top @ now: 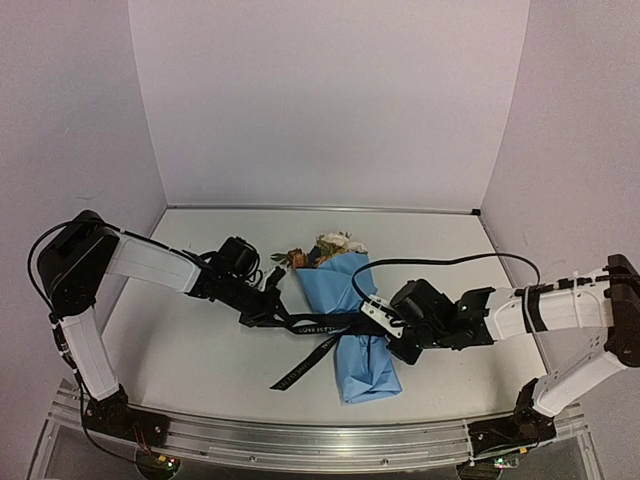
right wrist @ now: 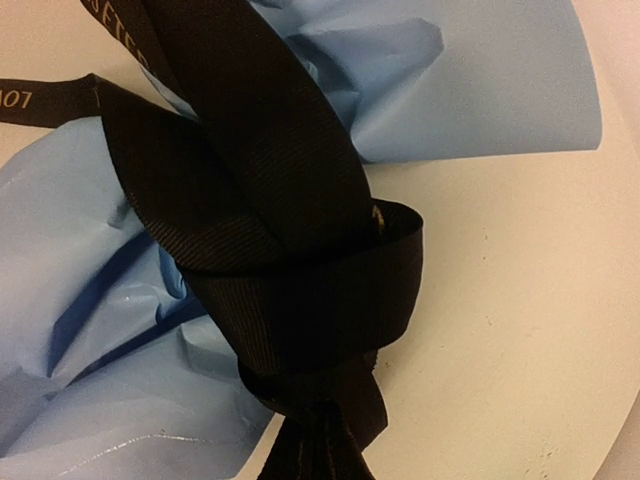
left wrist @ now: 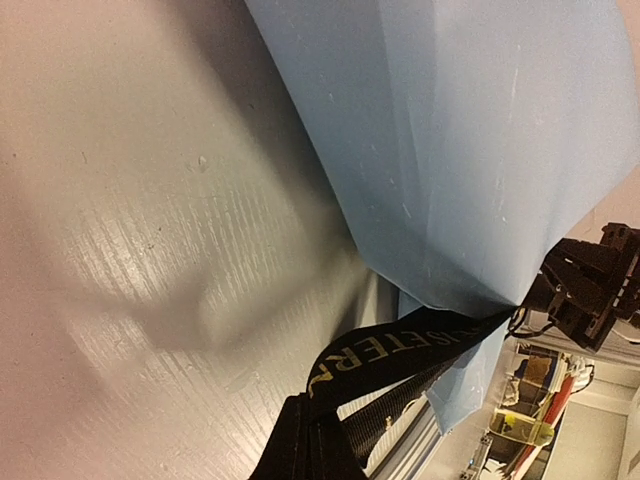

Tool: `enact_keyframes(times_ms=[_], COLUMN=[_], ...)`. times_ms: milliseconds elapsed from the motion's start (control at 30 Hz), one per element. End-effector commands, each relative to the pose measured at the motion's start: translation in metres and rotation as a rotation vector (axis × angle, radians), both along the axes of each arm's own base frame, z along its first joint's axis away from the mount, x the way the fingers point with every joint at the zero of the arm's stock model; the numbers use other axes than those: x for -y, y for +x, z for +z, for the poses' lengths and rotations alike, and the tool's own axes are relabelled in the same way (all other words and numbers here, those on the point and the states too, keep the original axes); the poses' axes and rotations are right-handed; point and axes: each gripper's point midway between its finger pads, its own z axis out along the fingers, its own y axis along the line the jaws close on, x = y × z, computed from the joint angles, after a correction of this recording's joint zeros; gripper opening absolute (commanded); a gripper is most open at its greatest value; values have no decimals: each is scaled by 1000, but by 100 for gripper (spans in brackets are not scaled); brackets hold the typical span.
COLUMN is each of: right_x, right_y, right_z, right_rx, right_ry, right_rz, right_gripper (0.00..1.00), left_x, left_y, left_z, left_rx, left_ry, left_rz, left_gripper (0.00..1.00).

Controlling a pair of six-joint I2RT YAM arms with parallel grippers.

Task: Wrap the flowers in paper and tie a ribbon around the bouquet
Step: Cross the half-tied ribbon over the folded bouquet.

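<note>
Now clamped shut on the ribbon [right wrist: 300, 260] from both sides, left gripper [top: 272, 317] and right gripper [top: 372, 322] alike, a loose knot across the bouquet [top: 345, 290] lying on the table [top: 180, 340]. Could slip toward the narrow near end or crush the paper [left wrist: 480, 130] if pulled unevenly. Beyond, inside the cone, only the flowers [top: 335, 245], poking from its far mouth

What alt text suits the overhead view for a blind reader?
A cone-shaped light blue paper bouquet lies on a white table, a narrow black ribbon across its middle, held by the left gripper and right gripper. Cream and orange blooms show at its far end.
</note>
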Motion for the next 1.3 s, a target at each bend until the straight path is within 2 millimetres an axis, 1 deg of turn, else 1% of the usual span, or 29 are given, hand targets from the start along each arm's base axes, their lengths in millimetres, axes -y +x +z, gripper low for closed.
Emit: enact_keyframes(times_ms=[0, 67, 167, 300, 400, 467, 533, 633, 767, 833, 967, 1000, 1033, 1100, 1233, 1267], right_x=[-13, -18, -22, -26, -29, -30, -33, -38, -50, -56, -63, -63, -63, -60, -49, -47], right_y=[-3, -4, -5, -3, 0, -2, -4, -7, -11, -13, -14, -15, -16, -15, -13, -13], right_z=[3, 4, 9, 22, 30, 32, 34, 38, 46, 48, 46, 44, 43, 45, 60, 65], right_rx=[-51, -58, -48, -22, -10, -19, -39, -75, -128, -147, -186, -198, -200, -187, -143, -134], right_ry=[46, 52, 53, 58, 64, 61, 74, 86, 140, 161, 159, 151, 150, 151, 164, 173], right_rz=[-26, -18, 0, 13, 18, 23, 26, 18, -31, -71, -137, -140, -144, -162, -178, -179], right_gripper=[0, 0, 0, 0, 0, 0, 0, 0, 0, 0, 0, 2, 6, 19, 36, 43], left_x=[9, 12, 18, 35, 46, 50, 49, 46, 40, 37, 39, 40, 40, 40, 40, 41], left_y=[9, 12, 16, 16, 16, 19, 25, 32, 38, 41, 42, 41, 41, 39, 36, 36], left_z=[30, 34, 45, 65, 75, 76, 71, 67, 56, 56, 64, 67, 68, 68, 66, 66], left_rx=[64, 91, 145, 231, 271, 277, 273, 260, 228, 227, 245, 251, 252, 251, 242, 242], left_ry=[-79, -71, -64, -55, -59, -46, -17, 5, 39, 37, 14, 7, 3, -2, -5, -7], left_rz=[-13, -32, -80, -174, -212, -220, -210, -183, -148, -138, -156, -161, -167, -178, -188, -190], left_gripper=[0, 0, 0, 0, 0, 0, 0, 0, 0, 0, 0, 0, 0, 0, 0, 0])
